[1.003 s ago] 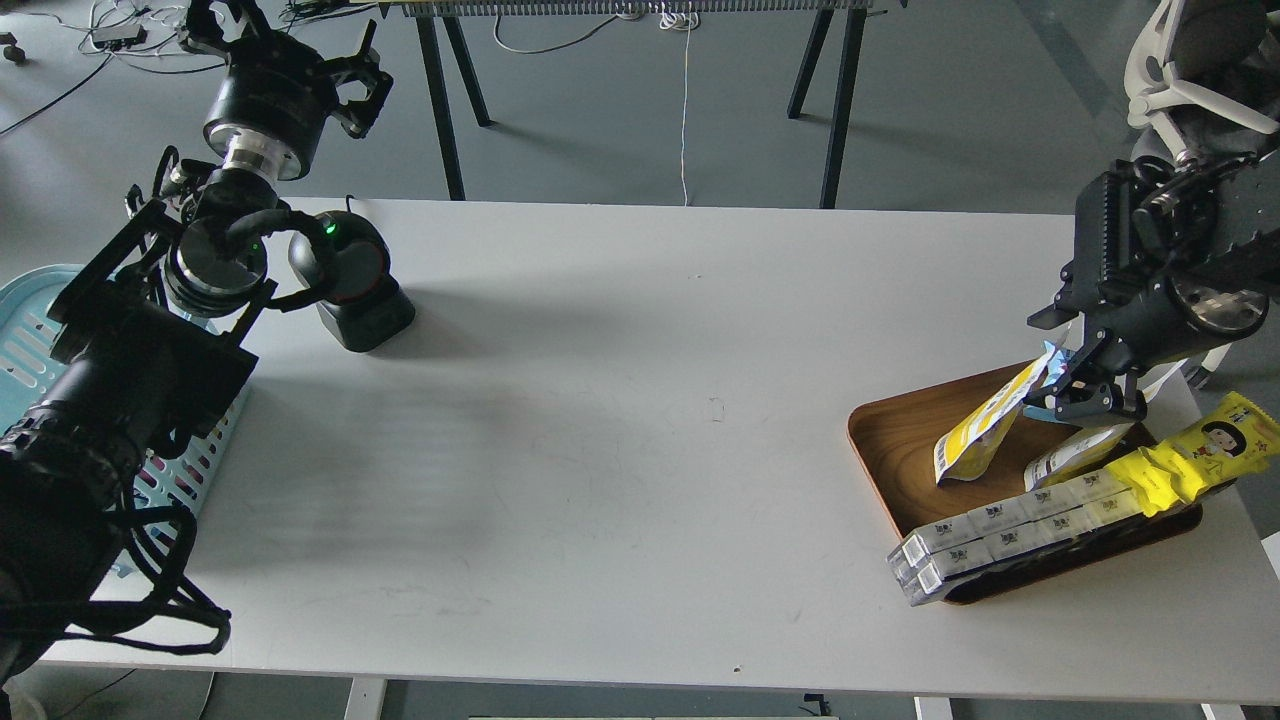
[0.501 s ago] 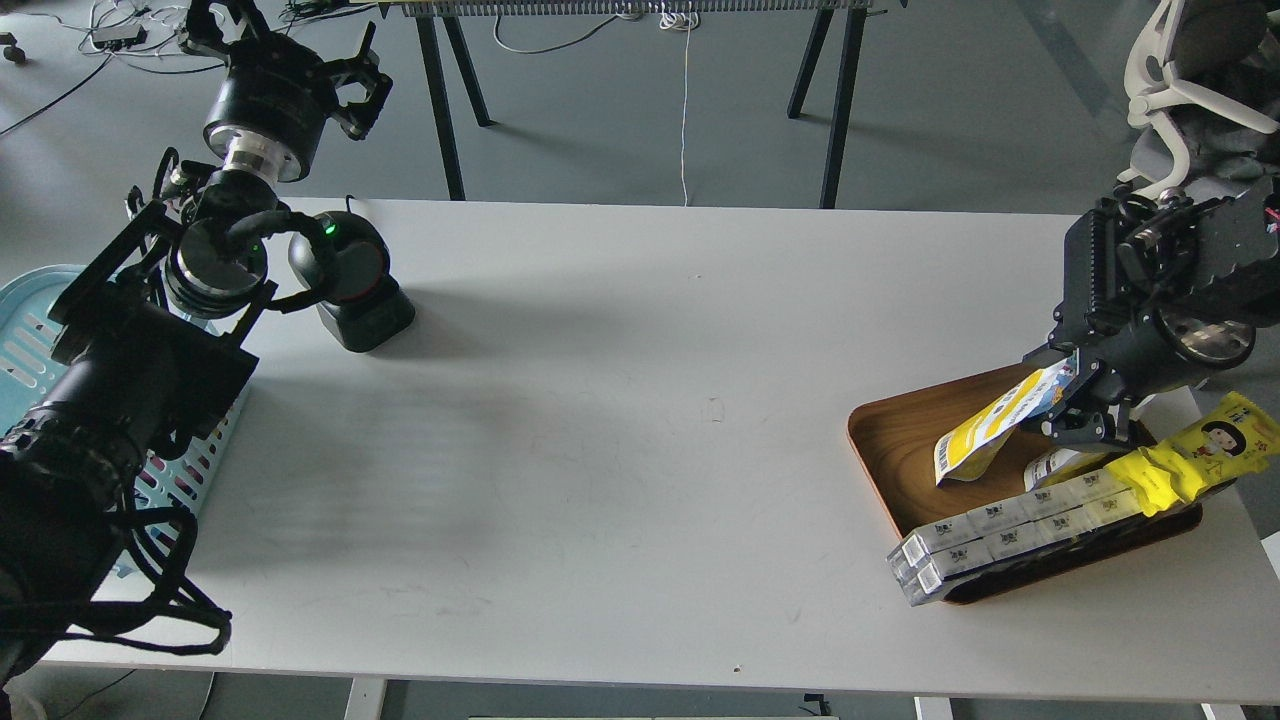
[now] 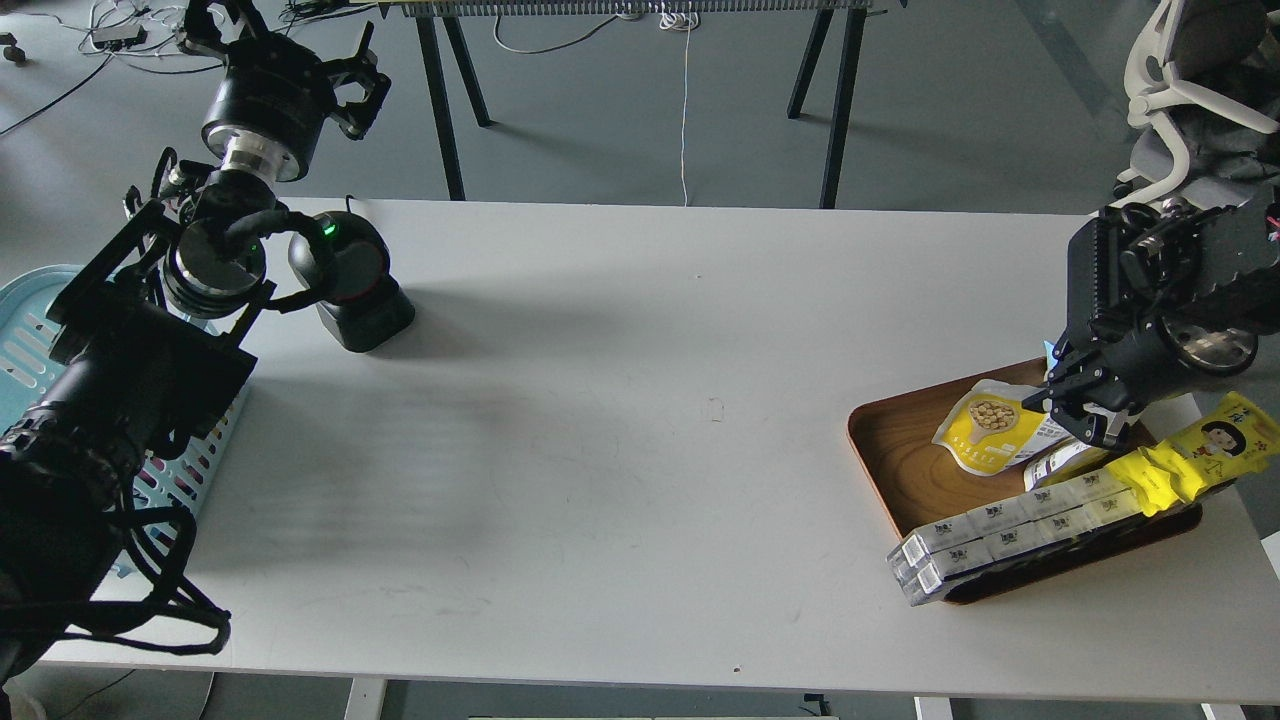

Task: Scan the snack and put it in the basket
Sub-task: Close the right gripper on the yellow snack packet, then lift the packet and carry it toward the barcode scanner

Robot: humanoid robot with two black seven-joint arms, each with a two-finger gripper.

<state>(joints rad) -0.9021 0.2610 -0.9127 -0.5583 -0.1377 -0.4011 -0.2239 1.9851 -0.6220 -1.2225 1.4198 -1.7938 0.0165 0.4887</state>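
Note:
The snack [image 3: 990, 425], a white pouch with a yellow bottom and a round bean picture, lies face up and tilted in the wooden tray [image 3: 890, 450] at the right. My right gripper [image 3: 1080, 410] is at the pouch's right edge, touching or just over it. It is dark, and I cannot tell its fingers apart. The light blue basket [image 3: 25, 330] stands at the table's left edge, mostly hidden behind my left arm. My left gripper [image 3: 290, 45] is held high past the table's far left corner, open and empty.
A black scanner [image 3: 350, 280] with a green light stands at the back left. The tray also holds a long yellow wrapper with a cartoon face [image 3: 1195, 455], long white boxes [image 3: 1000, 535] overhanging its front rim, and another pouch [image 3: 1065, 460]. A chair [image 3: 1190, 90] is at the far right.
The pouch leaned edge-on by my open right gripper with its bottom on the tray. Now it lies flatter, picture side up, and the gripper has turned and come lower. The left arm has not moved.

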